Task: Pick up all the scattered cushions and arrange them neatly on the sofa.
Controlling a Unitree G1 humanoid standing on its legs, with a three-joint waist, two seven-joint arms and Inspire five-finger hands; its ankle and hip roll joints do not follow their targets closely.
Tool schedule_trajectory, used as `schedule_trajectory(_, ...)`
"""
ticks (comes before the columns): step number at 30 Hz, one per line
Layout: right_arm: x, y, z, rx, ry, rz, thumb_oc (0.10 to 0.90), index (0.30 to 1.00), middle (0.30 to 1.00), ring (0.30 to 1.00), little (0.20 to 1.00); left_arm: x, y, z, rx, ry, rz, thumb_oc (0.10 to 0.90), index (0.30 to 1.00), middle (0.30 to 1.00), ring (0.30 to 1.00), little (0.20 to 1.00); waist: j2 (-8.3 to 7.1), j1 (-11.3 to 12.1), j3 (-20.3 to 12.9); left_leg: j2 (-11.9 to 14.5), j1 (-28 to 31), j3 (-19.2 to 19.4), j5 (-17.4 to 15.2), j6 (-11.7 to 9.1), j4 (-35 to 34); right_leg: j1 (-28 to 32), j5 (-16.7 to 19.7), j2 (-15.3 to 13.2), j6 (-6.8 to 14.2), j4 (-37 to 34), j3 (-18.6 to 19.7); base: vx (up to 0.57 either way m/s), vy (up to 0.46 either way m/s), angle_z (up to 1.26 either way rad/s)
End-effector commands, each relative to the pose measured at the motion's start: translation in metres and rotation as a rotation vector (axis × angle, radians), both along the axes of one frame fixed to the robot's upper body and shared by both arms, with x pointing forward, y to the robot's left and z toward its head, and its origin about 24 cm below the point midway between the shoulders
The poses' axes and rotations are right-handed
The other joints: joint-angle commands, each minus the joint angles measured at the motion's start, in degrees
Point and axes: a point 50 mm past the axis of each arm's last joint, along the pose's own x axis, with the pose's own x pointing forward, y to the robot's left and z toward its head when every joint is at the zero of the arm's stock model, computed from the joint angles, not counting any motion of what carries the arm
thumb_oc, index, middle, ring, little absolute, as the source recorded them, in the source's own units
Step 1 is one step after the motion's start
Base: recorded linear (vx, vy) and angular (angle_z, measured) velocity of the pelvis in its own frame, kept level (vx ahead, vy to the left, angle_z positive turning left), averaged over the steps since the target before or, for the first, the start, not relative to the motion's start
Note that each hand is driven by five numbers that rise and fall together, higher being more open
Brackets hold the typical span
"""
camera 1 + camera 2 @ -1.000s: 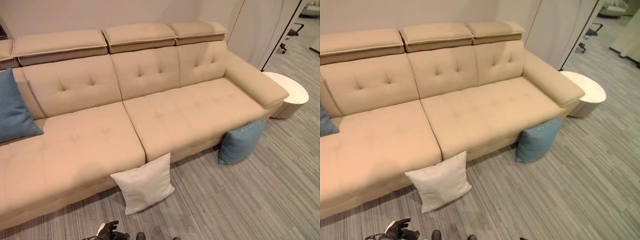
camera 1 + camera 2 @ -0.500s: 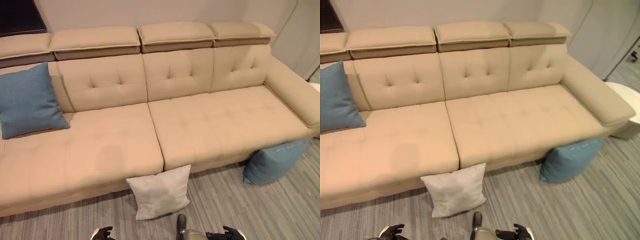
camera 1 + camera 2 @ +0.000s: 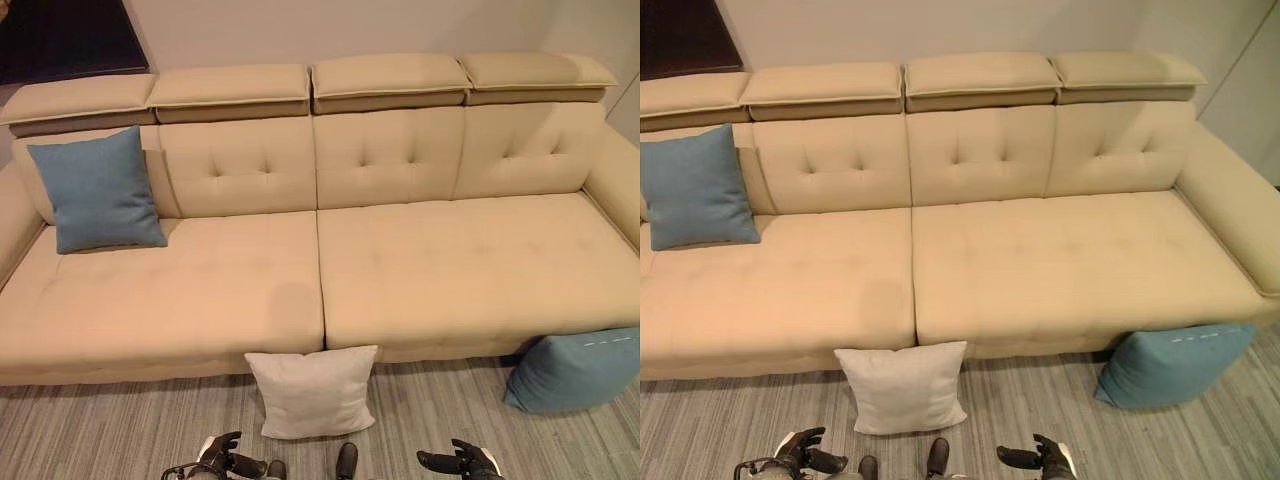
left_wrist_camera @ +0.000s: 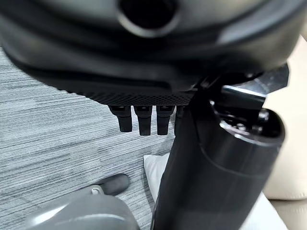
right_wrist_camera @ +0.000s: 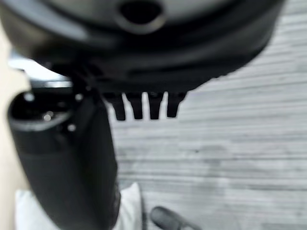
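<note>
A white cushion (image 3: pixel 313 392) stands on the floor, leaning against the front of the beige sofa (image 3: pixel 420 270) near its middle seam. A blue cushion (image 3: pixel 575 370) lies on the floor by the sofa's right front corner. Another blue cushion (image 3: pixel 98 190) rests upright against the backrest at the sofa's left end. My left hand (image 3: pixel 222 458) hangs low, just left of the white cushion and short of it, fingers (image 4: pixel 139 120) relaxed and holding nothing. My right hand (image 3: pixel 460 462) hangs to the cushion's right, fingers (image 5: pixel 144 108) likewise loose and empty.
Grey striped carpet (image 3: pixel 110 440) runs along the sofa's front. A dark panel (image 3: pixel 60 40) stands behind the sofa's left end. The sofa's right armrest (image 3: pixel 1230 220) borders the seat, with a pale wall behind.
The whole picture has shifted as the camera turned left, bringing the sofa's left end and its blue cushion fully in. Both hands now show at the bottom. The cushions have not moved.
</note>
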Motion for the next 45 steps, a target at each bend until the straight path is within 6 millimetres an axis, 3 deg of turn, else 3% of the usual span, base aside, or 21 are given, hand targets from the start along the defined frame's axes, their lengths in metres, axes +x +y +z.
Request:
schedule_trajectory(1,-0.014,-0.013,0.001,-0.038,0.008,-0.014,0.8,0.9,0.9,0.9,0.9,-0.015,0.012,-0.002,0.043,0.06,0.002,0.8,0.9,0.9,0.9,0.9,-2.53,-0.31,-1.43,-4.94,1.24,1.18,1.75,3.18,2.18,8.59,1.42,-3.52,6.28,-7.86,2.51,0.11,0.098,-0.04)
schedule_trajectory(10,-0.012,-0.005,-0.001,-0.019,0.012,0.015,0.8,0.9,0.9,0.9,0.9,-0.007,0.023,0.003,0.065,0.023,0.019,0.8,0.9,0.9,0.9,0.9,-3.4,0.74,-1.9,-5.94,2.48,1.66,-0.04,4.67,1.98,8.42,0.95,-4.55,7.29,-6.01,3.09,0.07,0.068,-0.14)
schedule_trajectory(19,-0.008,-0.004,0.0,-0.021,0.005,0.035,0.8,0.9,0.9,0.9,0.9,-0.013,0.03,0.003,0.078,0.036,0.034,0.8,0.9,0.9,0.9,0.9,-3.79,1.34,-1.8,-6.15,2.85,1.44,-0.05,4.97,0.27,8.07,1.35,-4.82,7.98,-6.7,3.06,0.04,0.016,0.0)
schedule_trajectory(24,0.018,-0.007,0.01,-0.039,-0.082,0.033,0.8,0.9,0.9,0.9,0.9,0.011,0.037,0.013,0.087,-0.063,0.086,0.8,0.9,0.9,0.9,0.9,-3.7,1.5,0.88,-6.17,-2.05,0.92,0.61,4.73,1.12,2.99,1.74,-5.12,7.93,-5.81,2.68,-0.14,-0.022,0.04)
schedule_trajectory(25,0.039,-0.01,0.019,-0.056,-0.155,0.03,0.8,0.9,0.9,0.9,0.9,0.033,0.039,0.022,0.086,-0.153,0.115,0.8,0.9,0.9,0.9,0.9,-3.48,1.61,3.4,-6.25,-6.63,0.67,1.24,4.49,2.88,-1.56,2.16,-5.48,7.62,-4.09,2.52,-0.35,-0.049,0.13)
schedule_trajectory(27,0.061,-0.013,0.03,-0.068,-0.235,0.021,0.8,0.9,0.9,0.9,0.9,0.053,0.041,0.032,0.082,-0.241,0.146,0.8,0.9,0.9,0.9,0.9,-3.08,1.53,5.24,-6.49,-11.88,0.33,2.02,4.33,4.86,-6.9,2.95,-5.93,7.2,-1.96,2.46,-0.29,-0.029,0.24)
schedule_trajectory(32,0.121,-0.014,0.07,-0.088,-0.481,0.002,0.8,0.9,0.9,0.9,0.9,0.1,0.043,0.062,0.044,-0.47,0.241,0.8,0.9,0.9,0.9,0.9,-2.11,1.49,6.33,-6.43,-23.97,0.31,4.1,4.05,7.34,-20.14,4.05,-6.9,6.52,2.07,2.43,-0.16,-0.007,0.08)
schedule_trajectory(33,0.132,-0.013,0.079,-0.089,-0.532,0.003,0.8,0.9,0.9,0.9,0.9,0.109,0.044,0.069,0.033,-0.518,0.268,0.8,0.9,0.9,0.9,0.9,-1.81,1.59,6.38,-6.23,-25.38,-0.11,2.8,3.67,7.55,-21.9,2.72,-6.72,6.84,2.78,2.88,-0.17,-0.024,0.02)
schedule_trajectory(34,0.163,-0.009,0.109,-0.102,-0.68,0.012,0.8,0.9,0.9,0.9,0.9,0.137,0.042,0.092,0.002,-0.658,0.306,0.8,0.9,0.9,0.9,0.9,-1.34,1.46,7.14,-6.21,-31.04,0.01,3.86,3.43,8.32,-28.37,3.18,-7.14,6.79,4.58,2.85,-0.14,-0.049,0.02)
schedule_trajectory(35,0.175,-0.007,0.122,-0.098,-0.745,0.014,0.8,0.9,0.9,0.9,0.9,0.147,0.04,0.102,-0.016,-0.71,0.319,0.8,0.9,0.9,0.9,0.9,-1.27,1.32,7.31,-6.1,-33.27,-0.1,4.34,3.26,8.39,-30.49,3.23,-7.31,6.72,4.77,3.19,-0.18,-0.027,0.02)
schedule_trajectory(36,0.175,-0.007,0.122,-0.098,-0.745,0.014,0.8,0.9,0.9,0.9,0.9,0.147,0.04,0.102,-0.016,-0.711,0.319,0.8,0.9,0.9,0.9,0.9,-1.27,1.29,7.13,-6.11,-33.54,-0.11,4.34,3.26,8.47,-30.75,3.21,-7.33,6.71,4.86,3.19,-0.13,-0.009,0.03)
schedule_trajectory(37,0.198,-0.004,0.152,-0.116,-0.868,0.027,0.8,0.9,0.9,0.9,0.9,0.168,0.035,0.122,-0.037,-0.811,0.325,0.8,0.9,0.9,0.9,0.9,-0.82,1.23,7.86,-6.21,-38.24,-0.23,5.16,3.15,8.75,-36.2,3.51,-7.55,6.82,6.23,3.53,-0.09,0.007,0.04)
schedule_trajectory(38,0.198,-0.004,0.153,-0.116,-0.868,0.027,0.8,0.9,0.9,0.9,0.9,0.169,0.035,0.123,-0.037,-0.811,0.325,0.8,0.9,0.9,0.9,0.9,-0.83,1.21,7.69,-6.22,-38.53,-0.22,5.16,3.15,8.84,-36.51,3.49,-7.57,6.82,6.34,3.54,-0.16,0.005,0.03)
schedule_trajectory(40,0.233,0.0,0.213,-0.146,-1.096,0.036,0.8,0.9,0.9,0.9,0.9,0.203,0.024,0.164,-0.075,-0.981,0.296,0.8,0.9,0.9,0.9,0.9,-0.31,1.02,8.28,-6.33,-46.08,-0.68,6.49,2.84,8.88,-45.03,3.73,-8.06,7.34,8.27,4.07,-0.1,-0.016,0.0)
schedule_trajectory(41,0.233,0.0,0.214,-0.147,-1.097,0.036,0.8,0.9,0.9,0.9,0.9,0.203,0.023,0.164,-0.075,-0.982,0.297,0.8,0.9,0.9,0.9,0.9,-0.3,0.99,8.14,-6.35,-46.33,-0.69,6.5,2.84,8.95,-45.29,3.71,-8.08,7.33,8.38,4.08,-0.06,-0.022,0.02)
schedule_trajectory(43,0.249,0.002,0.252,-0.175,-1.22,0.06,0.8,0.9,0.9,0.9,0.9,0.226,0.015,0.198,-0.079,-1.105,0.252,0.8,0.9,0.9,0.9,0.9,-0.05,0.9,8.81,-6.59,-50.79,-1.06,7.45,2.65,8.52,-50.41,3.97,-8.45,7.82,9.47,4.43,-0.05,-0.019,0.05)
schedule_trajectory(45,0.254,0.004,0.266,-0.184,-1.259,0.074,0.8,0.9,0.9,0.9,0.9,0.232,0.012,0.21,-0.076,-1.143,0.226,0.8,0.9,0.9,0.9,0.9,-0.14,0.86,9.11,-6.73,-52.24,-1.14,7.78,2.64,8.36,-52.06,4.14,-8.47,8.04,9.87,4.68,-0.03,-0.014,0.05)
